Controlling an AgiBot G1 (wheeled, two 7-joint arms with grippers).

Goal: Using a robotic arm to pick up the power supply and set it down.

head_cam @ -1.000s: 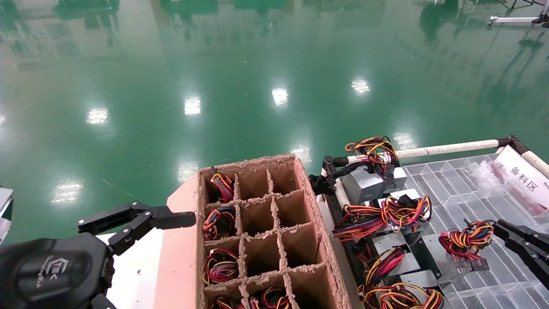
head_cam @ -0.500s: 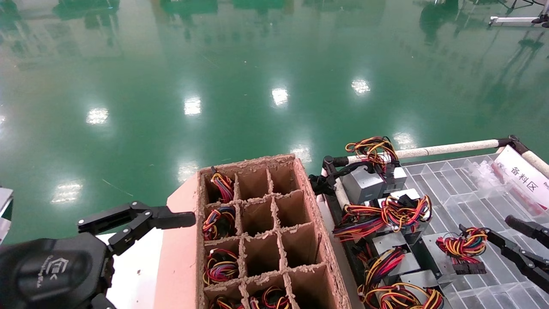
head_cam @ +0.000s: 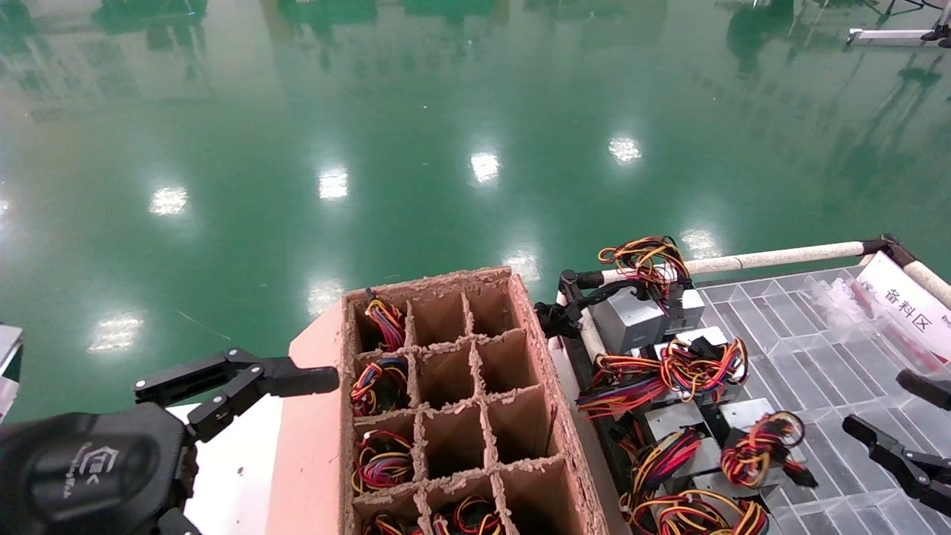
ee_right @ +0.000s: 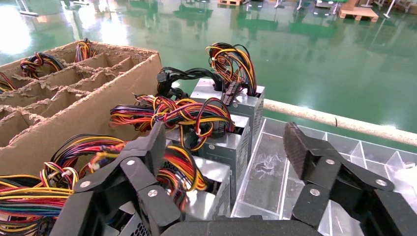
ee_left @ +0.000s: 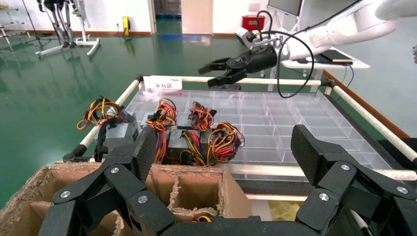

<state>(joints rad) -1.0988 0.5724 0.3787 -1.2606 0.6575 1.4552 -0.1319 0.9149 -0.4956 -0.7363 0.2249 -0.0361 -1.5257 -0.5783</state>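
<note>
The power supply (head_cam: 749, 413), a small grey metal box, lies on the clear tray (head_cam: 817, 357) among several like it. Its red, yellow and black wire bundle (head_cam: 759, 449) rests loose on top. My right gripper (head_cam: 895, 410) hangs open just right of it, holding nothing. In the right wrist view the same grey box (ee_right: 209, 172) sits below and between the spread right gripper (ee_right: 226, 147) fingers, with its wires by one finger. My left gripper (head_cam: 238, 379) stays open and parked beside the cardboard box. In the left wrist view it (ee_left: 221, 152) frames a box cell.
A divided cardboard box (head_cam: 565, 446) stands centre, with wire bundles in its left cells. More power supplies (head_cam: 631, 316) crowd the tray's left side. A white rail (head_cam: 773, 258) and a labelled sign (head_cam: 906, 305) border the tray. Green floor lies beyond.
My right gripper opened and let go of the wire bundle, staying about where it was. The bundle dropped left onto the grey box. The left arm has not moved.
</note>
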